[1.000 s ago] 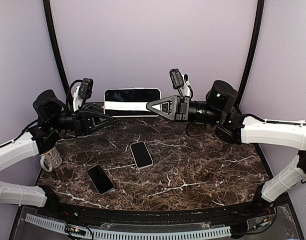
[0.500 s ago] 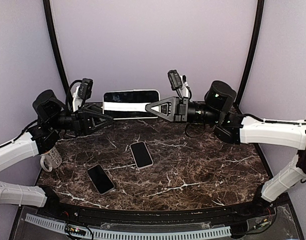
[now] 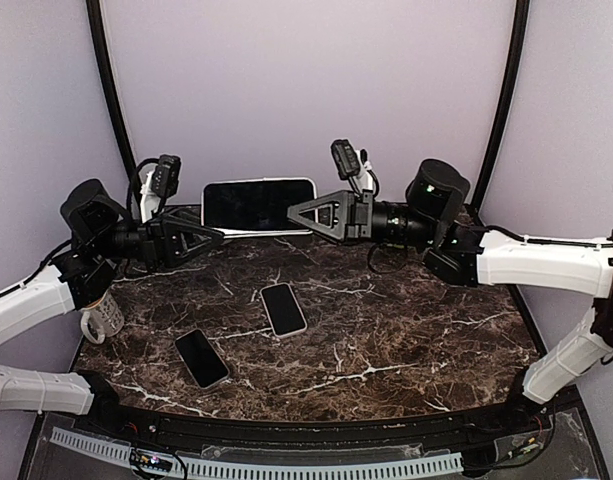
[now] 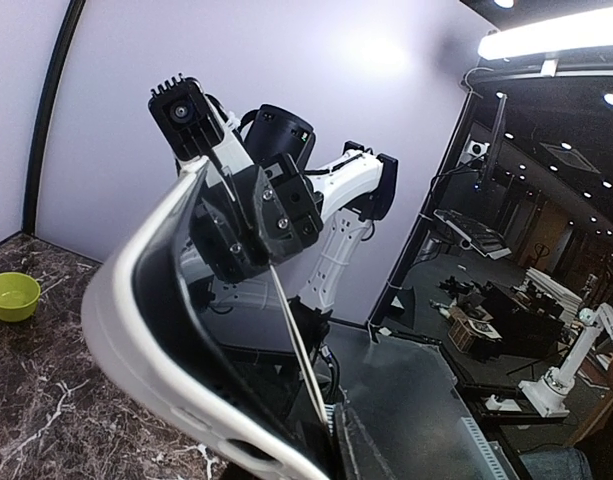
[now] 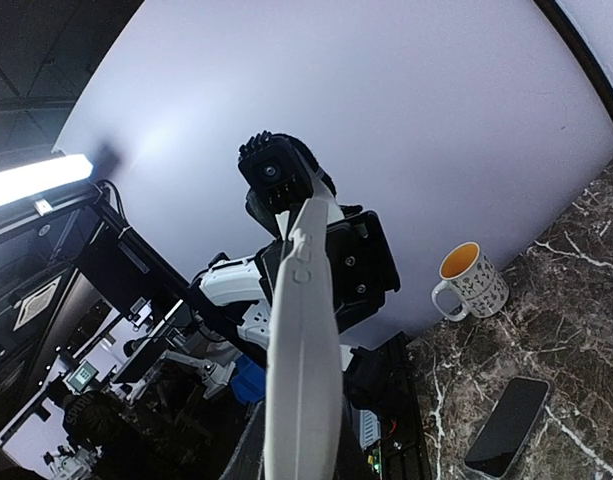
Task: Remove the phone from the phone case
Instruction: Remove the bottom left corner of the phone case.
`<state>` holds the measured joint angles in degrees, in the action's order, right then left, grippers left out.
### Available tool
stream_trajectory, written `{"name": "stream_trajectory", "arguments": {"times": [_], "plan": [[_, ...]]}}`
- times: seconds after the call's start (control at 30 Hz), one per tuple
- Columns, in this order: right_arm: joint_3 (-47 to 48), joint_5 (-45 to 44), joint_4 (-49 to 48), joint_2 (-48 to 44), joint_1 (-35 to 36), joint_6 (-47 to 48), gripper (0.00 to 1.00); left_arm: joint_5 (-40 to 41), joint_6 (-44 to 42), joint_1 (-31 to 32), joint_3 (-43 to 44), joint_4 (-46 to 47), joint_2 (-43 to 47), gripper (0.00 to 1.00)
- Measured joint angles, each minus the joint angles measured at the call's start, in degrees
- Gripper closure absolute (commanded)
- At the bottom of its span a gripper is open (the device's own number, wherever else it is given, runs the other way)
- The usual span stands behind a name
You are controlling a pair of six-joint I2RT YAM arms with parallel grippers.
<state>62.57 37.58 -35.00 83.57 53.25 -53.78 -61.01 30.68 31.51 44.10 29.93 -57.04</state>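
The phone [image 3: 256, 203] sits inside its white case [image 5: 304, 340]. The two arms hold it up in the air over the table [image 3: 406, 330], at 12 o'clock, close to the back wall. It lies long ways, with its dark screen tipped toward the top camera. A thin white strip of the case shows along its bottom edge.

The left gripper [image 3: 214, 237] is at the left end of the case. Its fingers are still closing on that end. In the left wrist view the white rim and the dark glass fill the near part of the picture.

The right gripper [image 3: 294, 217] is at the right end. Its fingers are squeezed tight on the thin edge of the case. The right wrist view looks straight down that white edge, and the small side buttons show.

Two more phones lie flat on the table. One with a white rim [image 3: 283, 308] is near the middle. A black one [image 3: 201, 358] is at 7 o'clock, well apart from the first.

A mug [image 3: 103, 320] stands at 9 o'clock, just beside the left arm. A green bowl [image 4: 11, 296] shows only in the left wrist view, at 9 o'clock in that picture.
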Motion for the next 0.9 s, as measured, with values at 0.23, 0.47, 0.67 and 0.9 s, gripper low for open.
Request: {"name": "stream_trajectory", "arguments": {"times": [0.23,0.47,0.67,0.9], "plan": [[0.33,-0.07,-2.16,1.22,0.0,-6.78,1.0,0.0,0.22,-0.28,0.0,0.04,0.79,0.82],[0.22,-0.07,-5.07,2.49,0.0,-13.25,1.0,0.35,1.25,-0.5,0.0,0.24,1.51,0.82],[0.2,-0.07,-6.4,3.37,0.0,-17.66,1.0,0.55,2.29,-0.66,0.0,0.22,1.84,0.82],[-0.35,-0.55,-8.33,4.0,0.0,-21.94,1.0,1.07,3.15,-0.76,0.0,0.13,2.12,0.82]]}}
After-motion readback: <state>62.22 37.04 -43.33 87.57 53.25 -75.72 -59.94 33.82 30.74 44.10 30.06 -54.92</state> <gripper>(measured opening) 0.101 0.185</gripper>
